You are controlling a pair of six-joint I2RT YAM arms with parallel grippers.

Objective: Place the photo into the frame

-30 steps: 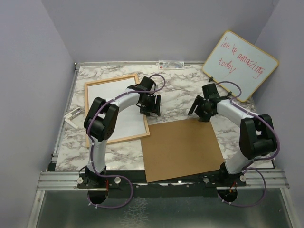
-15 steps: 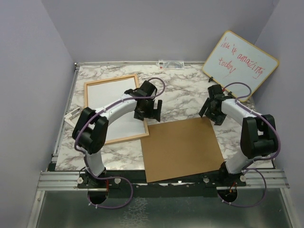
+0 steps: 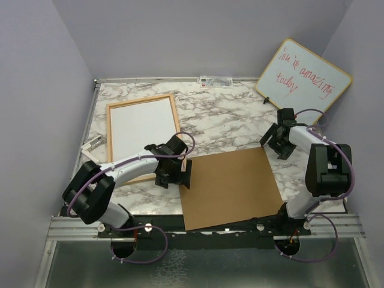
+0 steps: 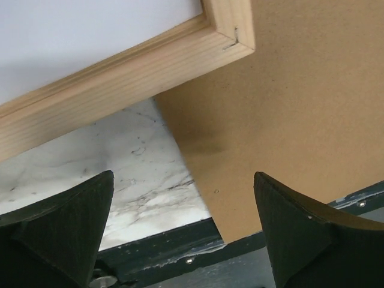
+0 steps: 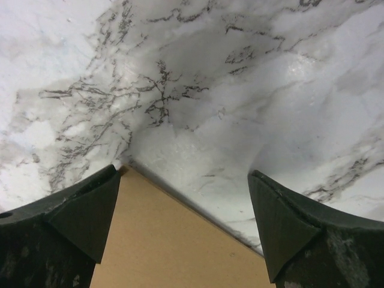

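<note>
The frame (image 3: 141, 99) is thin light wood around a white pane and lies flat at the left; its near right corner shows in the left wrist view (image 4: 150, 66). The photo is not in view. A plain brown backing board (image 3: 231, 186) lies at the centre front. My left gripper (image 3: 174, 179) is open and empty, low over the board's left edge (image 4: 198, 180), just below the frame's corner; its fingertips (image 4: 183, 234) straddle that edge. My right gripper (image 3: 276, 146) is open and empty over the board's far right corner (image 5: 168, 246), with marble between its fingertips (image 5: 183, 222).
A wood-edged whiteboard (image 3: 303, 81) with red writing leans at the back right. A small white object (image 3: 91, 146) lies at the table's left edge and a small strip (image 3: 216, 80) at the back edge. The table's dark front rail (image 4: 180, 258) is close under the left gripper.
My left gripper has moved from over the frame toward the near edge, to the board's left edge. My right gripper has shifted right toward the board's far right corner.
</note>
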